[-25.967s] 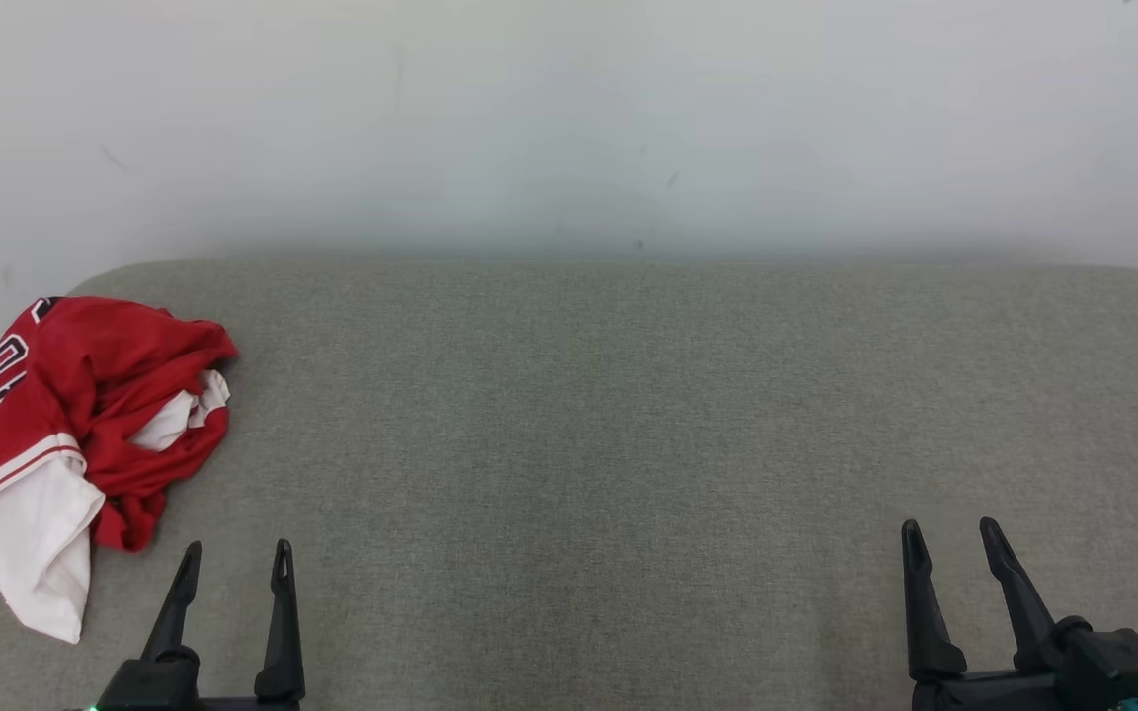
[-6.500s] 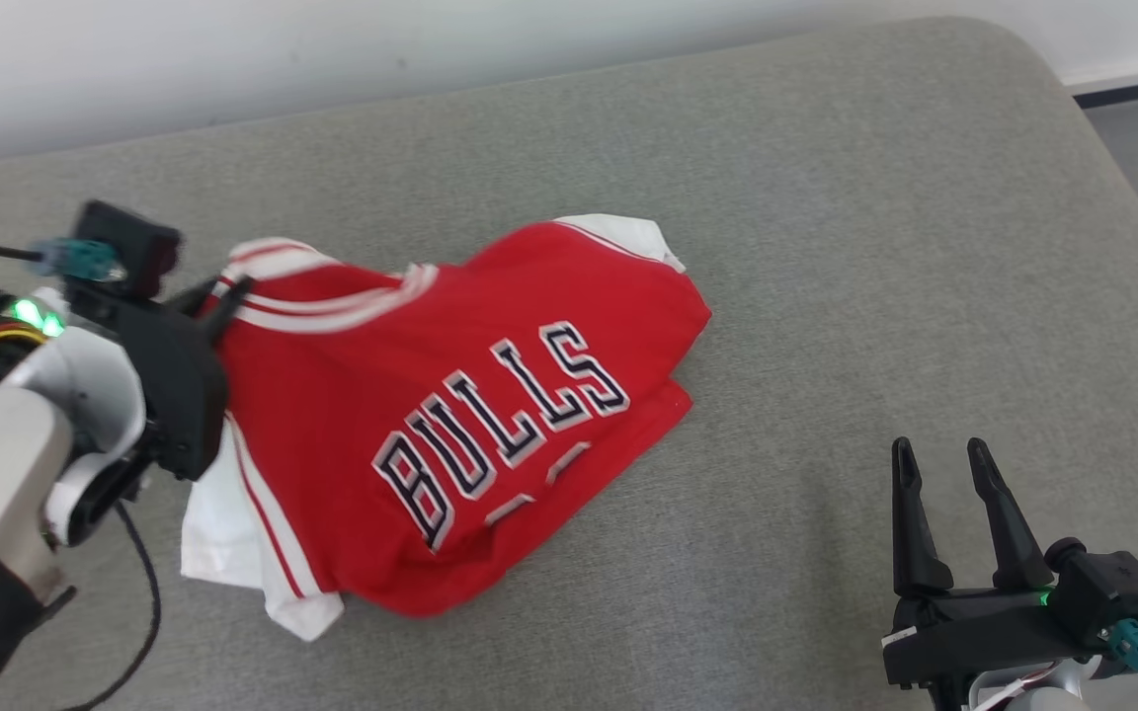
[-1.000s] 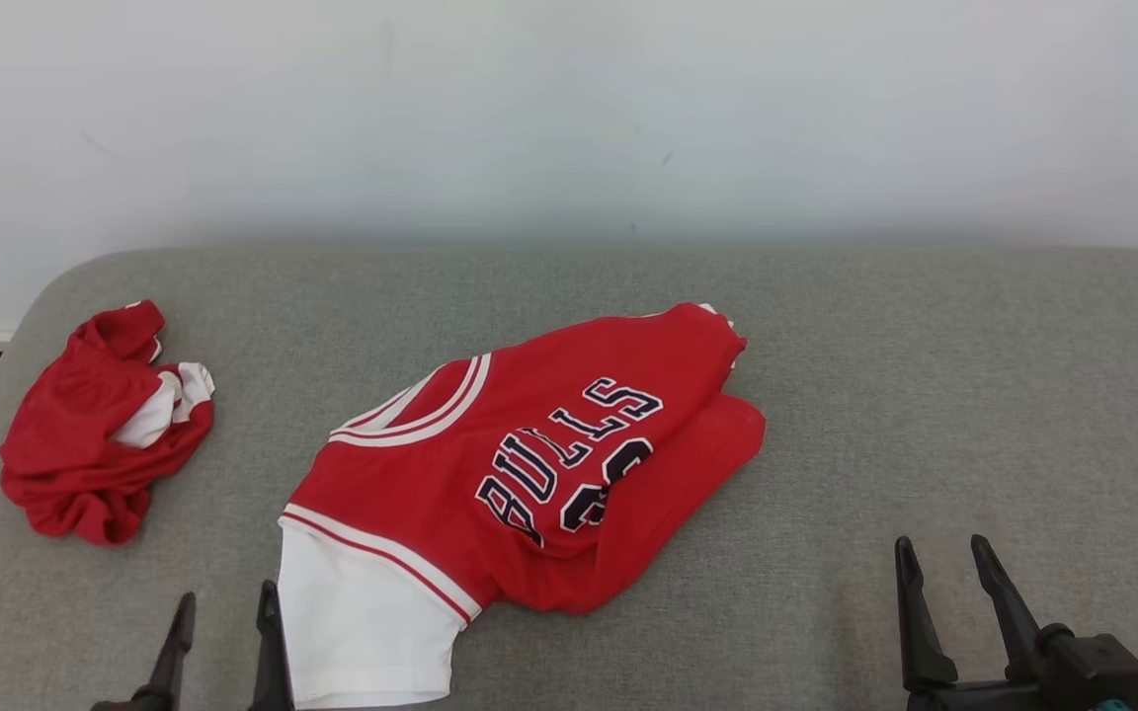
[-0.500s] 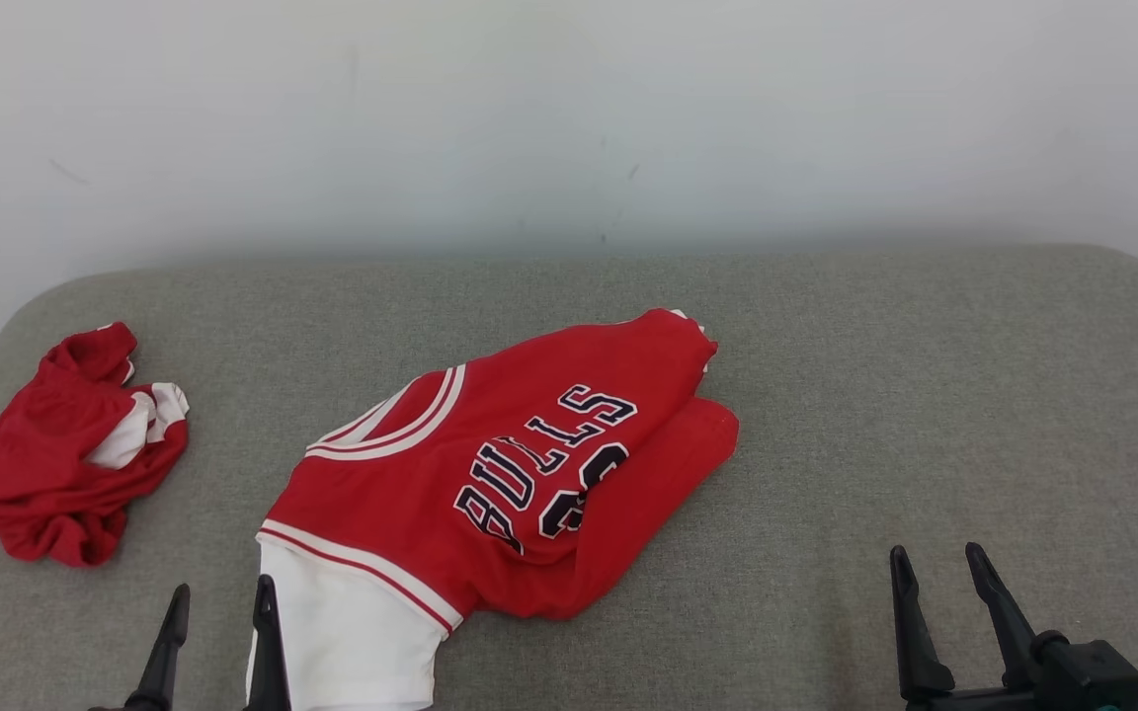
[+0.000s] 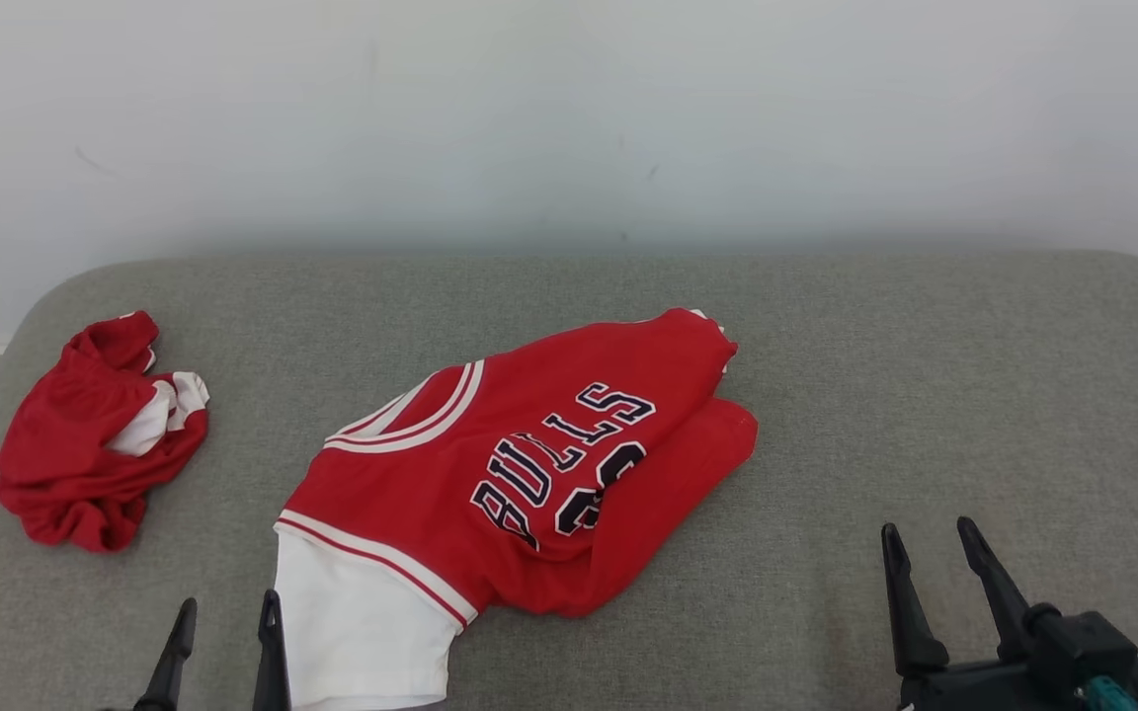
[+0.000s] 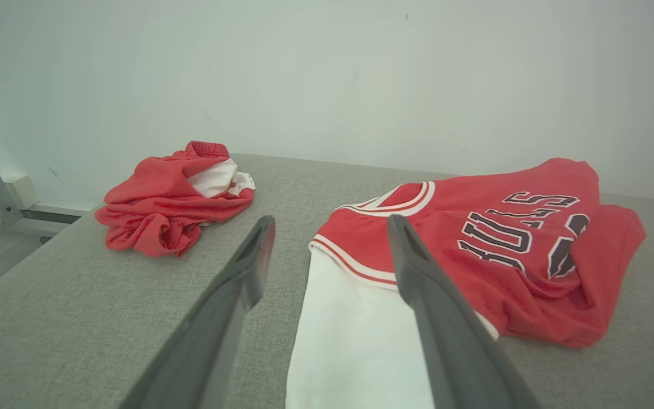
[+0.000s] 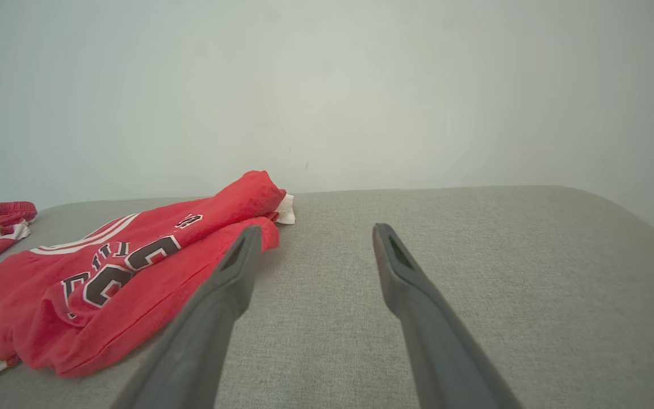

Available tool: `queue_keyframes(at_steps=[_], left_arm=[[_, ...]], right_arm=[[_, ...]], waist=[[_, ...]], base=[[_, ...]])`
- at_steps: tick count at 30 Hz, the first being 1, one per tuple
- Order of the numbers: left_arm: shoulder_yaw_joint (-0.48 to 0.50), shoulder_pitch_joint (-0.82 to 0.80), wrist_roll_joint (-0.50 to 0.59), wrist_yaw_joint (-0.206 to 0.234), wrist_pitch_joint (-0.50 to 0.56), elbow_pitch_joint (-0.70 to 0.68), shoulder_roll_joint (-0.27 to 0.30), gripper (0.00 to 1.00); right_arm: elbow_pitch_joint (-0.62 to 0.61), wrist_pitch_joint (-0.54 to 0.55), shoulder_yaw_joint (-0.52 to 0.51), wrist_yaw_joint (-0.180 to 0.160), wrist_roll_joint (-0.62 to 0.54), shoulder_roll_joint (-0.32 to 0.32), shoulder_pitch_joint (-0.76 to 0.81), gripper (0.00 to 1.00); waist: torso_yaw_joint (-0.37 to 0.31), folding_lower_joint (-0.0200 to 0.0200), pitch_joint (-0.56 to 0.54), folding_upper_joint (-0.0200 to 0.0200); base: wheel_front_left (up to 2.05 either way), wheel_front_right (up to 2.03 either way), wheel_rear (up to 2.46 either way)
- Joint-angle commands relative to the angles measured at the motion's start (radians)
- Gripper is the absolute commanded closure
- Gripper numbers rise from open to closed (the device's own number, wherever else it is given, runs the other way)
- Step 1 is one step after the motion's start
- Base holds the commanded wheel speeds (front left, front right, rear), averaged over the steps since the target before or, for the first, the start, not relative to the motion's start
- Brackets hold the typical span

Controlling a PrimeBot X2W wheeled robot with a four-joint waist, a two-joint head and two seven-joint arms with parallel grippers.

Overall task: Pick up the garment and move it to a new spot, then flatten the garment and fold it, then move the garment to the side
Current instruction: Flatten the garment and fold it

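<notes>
Now, starting at the left edge of the counter (image 5: 925, 375), you have a crumpled red-and-white bundle (image 5: 95, 434) lying well apart from the work; leave it alone.

Next comes your left tool (image 5: 230, 602), low at the near edge. It is released, its fingers spread and holding nothing. The white panel (image 5: 362, 632) of the jersey lies just beside its right finger.

The jersey (image 5: 529, 464), the thing you are handling, sits in the middle of the counter, lettering up, collar toward the left. It is not flat: its right half is doubled over itself, the number is partly buried in a fold, and the lower right edge bulges.

Your right tool (image 5: 929, 530) waits at the near right, also released and empty, well clear of the cloth.

To my eye, the relocation is done and you are at the start of flattening. The next move calls for one tool on each side: take the white panel with the left, reach the right across to the bunched red edge, and draw the two apart so the fold opens. Grip only the top layer, or the crease will drag along.
</notes>
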Motion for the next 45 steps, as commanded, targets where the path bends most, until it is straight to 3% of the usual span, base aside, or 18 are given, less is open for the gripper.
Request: queue_keyframes(at_steps=[1, 11, 18, 28, 40, 41, 42, 44, 45], left_arm=[[0.001, -0.019, 0.008, -0.006, -0.003, 0.003, 0.009, 0.00], [-0.073, -0.129, -0.004, -0.042, 0.039, 0.093, 0.056, 0.00], [-0.116, -0.185, -0.025, -0.049, 0.028, 0.136, 0.037, 0.00], [-0.199, -0.233, -0.072, -0.058, 0.114, 0.234, 0.051, 0.00], [-0.213, -0.273, -0.164, -0.057, 0.191, 0.326, 0.053, 0.00], [-0.216, -0.277, -0.170, -0.057, 0.195, 0.337, 0.054, 0.00], [-0.221, -0.280, -0.178, -0.057, 0.202, 0.351, 0.049, 0.00], [-0.225, -0.293, -0.196, -0.058, 0.205, 0.376, 0.041, 0.00], [-0.236, -0.298, -0.190, -0.058, 0.211, 0.392, 0.045, 0.42]], right_arm=[[0.001, 0.003, 0.010, -0.002, 0.004, -0.017, -0.026, 0.00], [0.111, 0.050, 0.093, -0.002, 0.040, -0.133, -0.242, 0.00], [0.273, 0.086, 0.193, -0.002, 0.079, -0.197, -0.399, 0.00], [0.457, 0.077, 0.332, -0.002, 0.171, -0.234, -0.541, 0.00], [0.624, 0.057, 0.495, -0.002, 0.292, -0.252, -0.644, 0.00], [0.630, 0.054, 0.506, -0.002, 0.301, -0.252, -0.647, 0.10], [0.635, 0.053, 0.516, -0.002, 0.309, -0.254, -0.653, 0.29], [0.644, 0.049, 0.536, -0.002, 0.324, -0.256, -0.661, 0.97], [0.648, 0.048, 0.546, -0.002, 0.332, -0.258, -0.666, 1.00]], waist=[[0.010, 0.0000, 0.004, 0.0000], [0.069, 0.0000, 0.080, 0.0000], [0.116, 0.0000, 0.137, 0.0000], [0.154, 0.0000, 0.175, 0.0000], [0.159, 0.0000, 0.203, 0.0000], [0.159, 0.0000, 0.205, 0.0000], [0.159, 0.0000, 0.208, 0.0000], [0.158, 0.0000, 0.213, 0.0000], [0.158, 0.0000, 0.215, 0.0000]], base=[[0.00, 0.00, 0.00], [0.00, 0.00, 0.00], [0.00, 0.00, 0.00], [0.00, 0.00, 0.00], [0.00, 0.00, 0.00], [0.00, 0.00, 0.00], [0.00, 0.00, 0.00], [0.00, 0.00, 0.00], [0.00, 0.00, 0.00]])
